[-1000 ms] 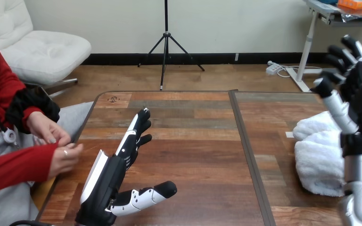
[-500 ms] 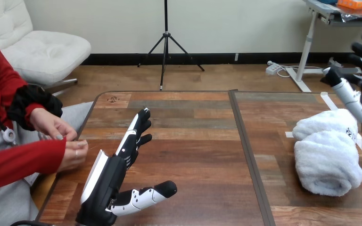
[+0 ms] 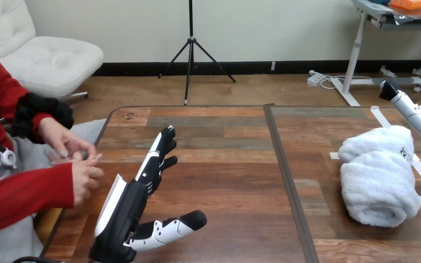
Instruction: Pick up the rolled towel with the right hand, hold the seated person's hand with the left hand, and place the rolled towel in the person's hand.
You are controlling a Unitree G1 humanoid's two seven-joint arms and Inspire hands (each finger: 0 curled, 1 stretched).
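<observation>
In the head view, your left hand (image 3: 134,200) hovered released over the bench (image 3: 225,159), fingers straight, beside the person's hands (image 3: 79,172), probably awaiting one. Your right hand (image 3: 412,110) hung spread, grasping nothing, just beyond the rolled towel (image 3: 378,178) lying at the bench's right.

Since a second ago, right hand (image 3: 412,110) has swung off from above the rolled towel (image 3: 378,186) to the view's right edge, towel now fully uncovered; person's hands (image 3: 85,178) at the left have edged closer together, toward the table.
</observation>
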